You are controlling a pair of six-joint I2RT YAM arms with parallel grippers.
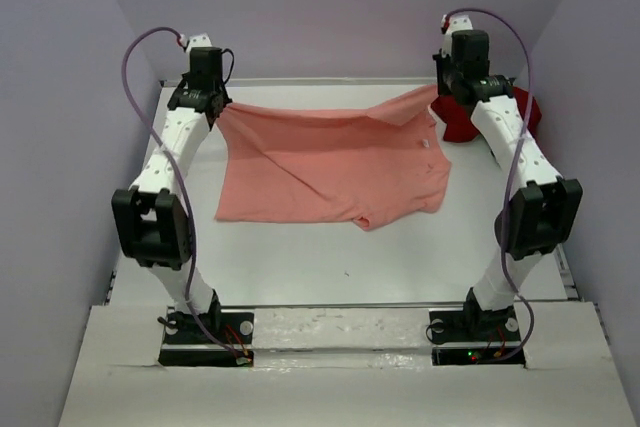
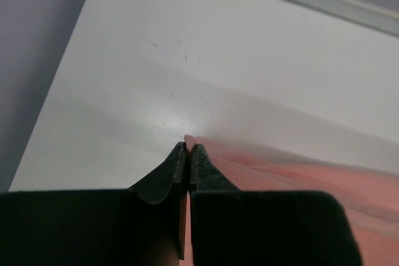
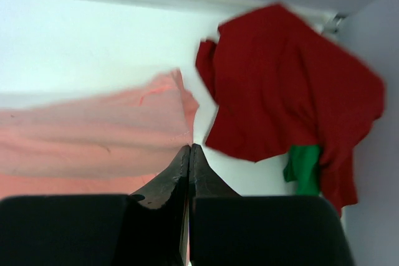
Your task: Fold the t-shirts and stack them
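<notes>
My left hand [image 2: 188, 147] and right hand [image 3: 189, 147] each pinch a far corner of the pink shirt [image 1: 330, 167], stretched between them, hem on the bench [image 1: 330, 257]; red shirt [image 3: 293, 85] lies beside my right

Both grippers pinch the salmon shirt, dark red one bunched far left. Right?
No: the dark red shirt sits far right, per the top view. Left gripper and right gripper both pinch the salmon shirt.
</notes>
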